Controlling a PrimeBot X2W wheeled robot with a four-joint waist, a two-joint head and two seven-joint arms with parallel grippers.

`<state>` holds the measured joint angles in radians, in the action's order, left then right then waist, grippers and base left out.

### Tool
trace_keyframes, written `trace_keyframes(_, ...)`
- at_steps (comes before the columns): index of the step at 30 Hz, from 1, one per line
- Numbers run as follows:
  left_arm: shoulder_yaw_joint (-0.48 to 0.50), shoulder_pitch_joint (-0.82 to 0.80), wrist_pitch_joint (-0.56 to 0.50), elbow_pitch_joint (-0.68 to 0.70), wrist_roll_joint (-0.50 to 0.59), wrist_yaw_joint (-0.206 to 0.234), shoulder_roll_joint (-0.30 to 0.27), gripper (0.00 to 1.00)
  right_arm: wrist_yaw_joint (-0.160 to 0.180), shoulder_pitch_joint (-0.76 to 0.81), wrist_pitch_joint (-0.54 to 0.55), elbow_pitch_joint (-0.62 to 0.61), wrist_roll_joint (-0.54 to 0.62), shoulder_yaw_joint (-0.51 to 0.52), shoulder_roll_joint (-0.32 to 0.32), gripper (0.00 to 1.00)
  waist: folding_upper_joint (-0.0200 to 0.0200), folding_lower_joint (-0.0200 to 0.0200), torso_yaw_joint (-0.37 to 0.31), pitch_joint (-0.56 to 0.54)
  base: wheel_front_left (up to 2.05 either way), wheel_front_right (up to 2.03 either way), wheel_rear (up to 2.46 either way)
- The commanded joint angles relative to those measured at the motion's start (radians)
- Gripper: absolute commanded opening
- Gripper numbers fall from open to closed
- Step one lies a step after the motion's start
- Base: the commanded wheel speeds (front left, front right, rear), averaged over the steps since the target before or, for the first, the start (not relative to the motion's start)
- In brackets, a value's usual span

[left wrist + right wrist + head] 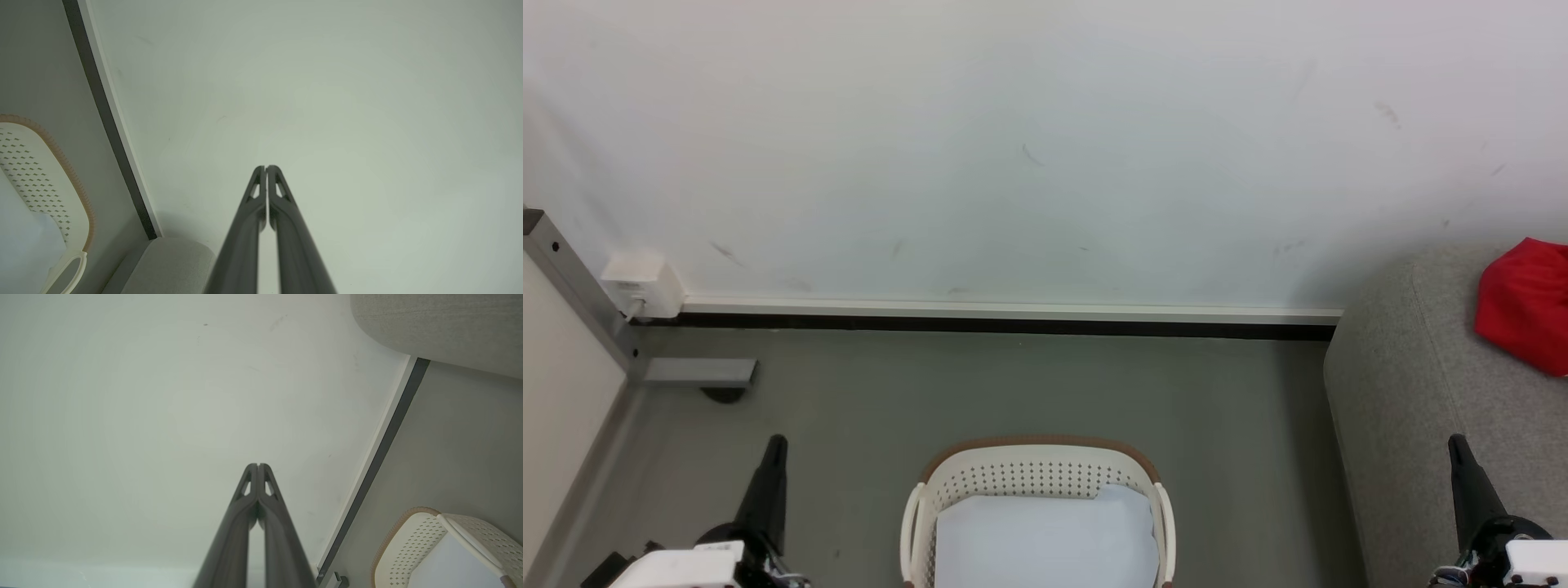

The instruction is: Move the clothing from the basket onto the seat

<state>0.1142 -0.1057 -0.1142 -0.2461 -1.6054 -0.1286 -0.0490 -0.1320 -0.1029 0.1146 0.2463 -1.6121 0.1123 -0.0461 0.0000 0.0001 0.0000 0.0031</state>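
On the head view we are looking down at the basket (1037, 461) sitting on the grey floor (1013, 384) at bottom centre, a pale sheet (1045, 539) lying inside it. The red clothing (1527, 302) is lying on the seat (1405, 392) at the far right, well apart from the basket. Our left gripper (776, 449) and right gripper (1456, 447) are pointing up from the lower corners.

On the left wrist view our fingers (286, 220) are pressing together at the tips before the white wall (327, 102), with the basket at the left edge.

On the right wrist view the fingers are likewise meeting at the tips, with the basket at lower right and the seat at upper right.
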Motion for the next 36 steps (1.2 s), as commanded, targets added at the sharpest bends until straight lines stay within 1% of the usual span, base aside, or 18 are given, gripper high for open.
trace_keyframes(1, 0.003, -0.007, -0.004, 0.003, -0.014, -0.005, -0.002, 0.00, 0.002, -0.012, 0.003, -0.004, -0.002, 0.003, -0.008, 0.00, 0.0000, -0.0001, 0.000, 0.000, 0.00, 0.00, 0.00)
trace_keyframes(36, 0.002, -0.007, -0.004, 0.003, -0.014, -0.005, -0.002, 0.00, 0.002, -0.012, 0.003, -0.004, -0.002, 0.003, -0.008, 0.00, 0.0000, -0.0001, 0.000, 0.000, 0.00, 0.00, 0.00)
